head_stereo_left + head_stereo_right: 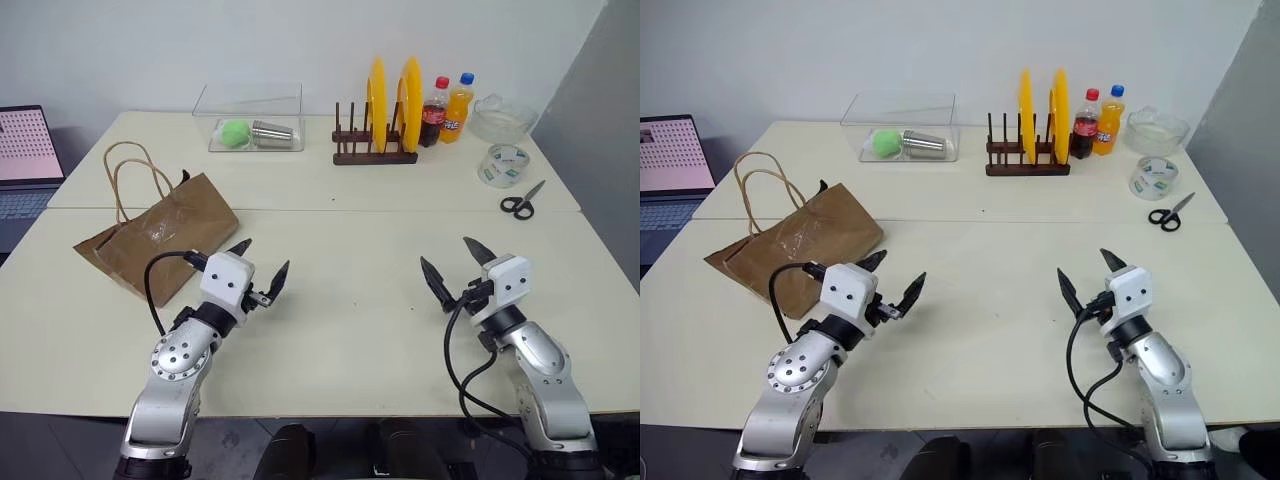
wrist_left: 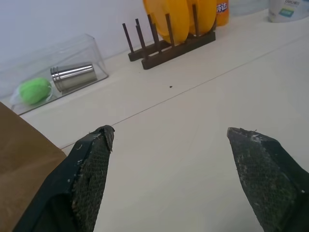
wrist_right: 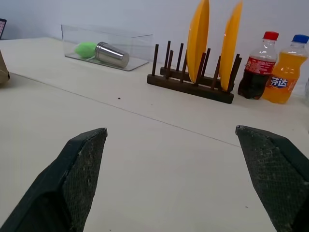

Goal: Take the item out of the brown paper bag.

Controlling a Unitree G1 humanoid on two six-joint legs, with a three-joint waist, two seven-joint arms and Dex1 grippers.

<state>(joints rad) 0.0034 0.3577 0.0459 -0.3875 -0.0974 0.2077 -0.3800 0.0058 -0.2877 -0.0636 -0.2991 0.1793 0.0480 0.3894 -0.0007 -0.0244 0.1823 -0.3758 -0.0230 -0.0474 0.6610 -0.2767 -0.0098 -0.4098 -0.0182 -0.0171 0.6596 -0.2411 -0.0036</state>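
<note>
1. The bag (image 1: 160, 240) lies flat on its side on the left of the tabletop (image 1: 340, 300), brown kraft paper, creased and crumpled.
2. Its two thin tan cord handles (image 1: 130, 175) loop out from its far end towards the tabletop's back edge.
3. The left gripper (image 1: 262, 268) hovers just beside the bag's near right corner, its fingers (image 2: 89, 174) spread wide and holding nothing.
4. The right gripper (image 1: 456, 264) hangs over bare tabletop well apart from the bag, fingers (image 3: 79, 169) likewise released and empty.
5. At the back stand a clear box (image 1: 250, 120) holding a green ball (image 1: 235, 132) and a steel cup (image 1: 272, 132), a rack (image 1: 375, 150) with two yellow plates (image 1: 392, 100), and two bottles (image 1: 446, 108).
6. A glass bowl (image 1: 500, 118), tape (image 1: 503, 165) and scissors (image 1: 520, 203) lie at the right; a laptop (image 1: 25, 160) sits at the left.
</note>
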